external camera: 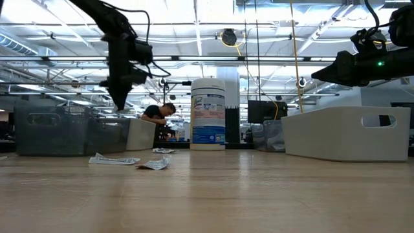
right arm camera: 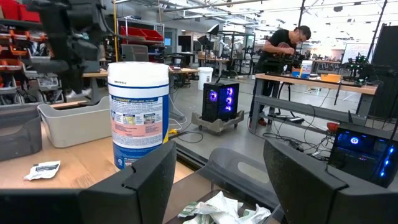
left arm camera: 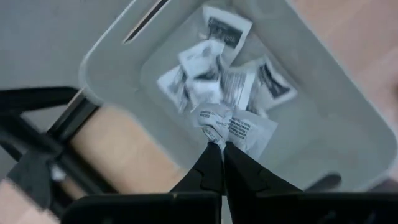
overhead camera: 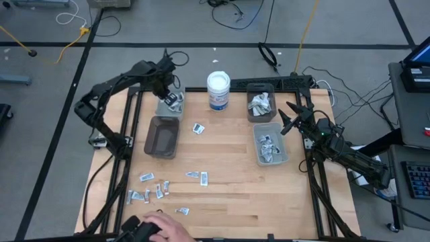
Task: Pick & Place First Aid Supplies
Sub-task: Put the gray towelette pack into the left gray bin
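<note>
Left gripper (left arm camera: 217,149) hovers over the light bin (overhead camera: 163,107) left of the white tub (overhead camera: 218,91), jaws clenched on a packet (left arm camera: 233,127), ready to drop; loose packets (overhead camera: 158,188) lie nearer; right gripper (overhead camera: 290,117) idles right of the tub, jaws released

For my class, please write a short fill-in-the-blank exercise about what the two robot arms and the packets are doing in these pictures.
1. The left gripper is shut on a white ____.
2. It hangs over a light grey bin that already holds several ____.
3. The right gripper stands ____ and holds nothing.
4. The white tub has a ____ label.

Missing words: packet; packets; open; blue
</note>
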